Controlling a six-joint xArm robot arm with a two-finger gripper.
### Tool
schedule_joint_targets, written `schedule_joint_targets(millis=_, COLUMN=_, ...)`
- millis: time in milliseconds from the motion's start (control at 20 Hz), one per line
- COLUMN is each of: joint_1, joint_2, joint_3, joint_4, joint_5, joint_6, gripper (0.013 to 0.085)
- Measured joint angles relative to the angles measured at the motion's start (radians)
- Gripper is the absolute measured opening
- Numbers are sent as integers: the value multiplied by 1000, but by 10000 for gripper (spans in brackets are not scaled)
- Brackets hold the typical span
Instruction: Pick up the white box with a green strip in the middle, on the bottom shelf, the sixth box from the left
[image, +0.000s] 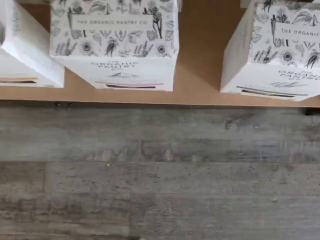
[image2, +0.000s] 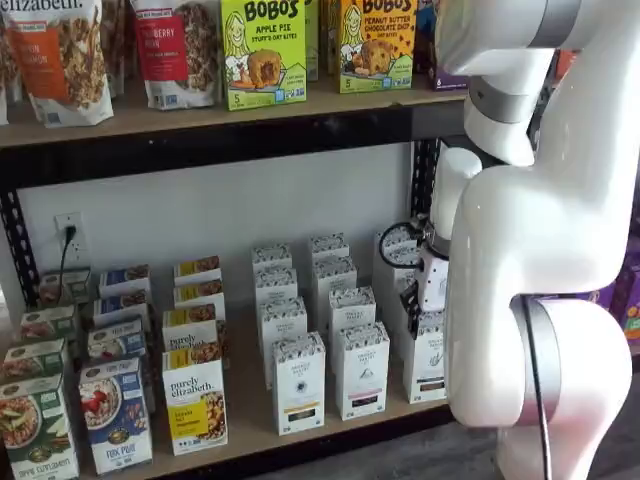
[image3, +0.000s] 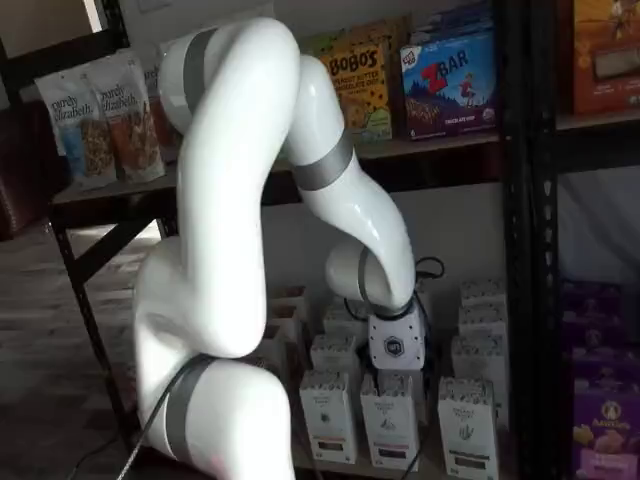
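Hanging low over the bottom shelf (image2: 240, 400), the gripper (image3: 395, 365) sits above the front row of cartons — its fingers are hidden, so their state cannot be told. The white box (image2: 425, 358) stands at 3 o'clock of that row, front edge flush for easy access.

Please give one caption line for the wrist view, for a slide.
Looking down on white boxes at the front edge of the bottom shelf, above a grey floor.

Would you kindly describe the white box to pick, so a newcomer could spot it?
Find the bottom shelf, the tan board under the granola bags. Along its front edge stand three tall white boxes; the white box is the right-hand one, beside the robot arm, with a dark strip low on its front.
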Motion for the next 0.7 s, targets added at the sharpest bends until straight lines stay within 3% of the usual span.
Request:
schedule_joint_targets(millis=400, joint_1=-17, joint_2=108, joint_3=-89, joint_4=10, joint_5=-6, joint_6=-27, gripper=850)
schedule_joint_targets(millis=700, joint_1=-24, joint_2=189, joint_3=-175, joint_4=76, joint_5=-1, joint_6=-98, gripper=850)
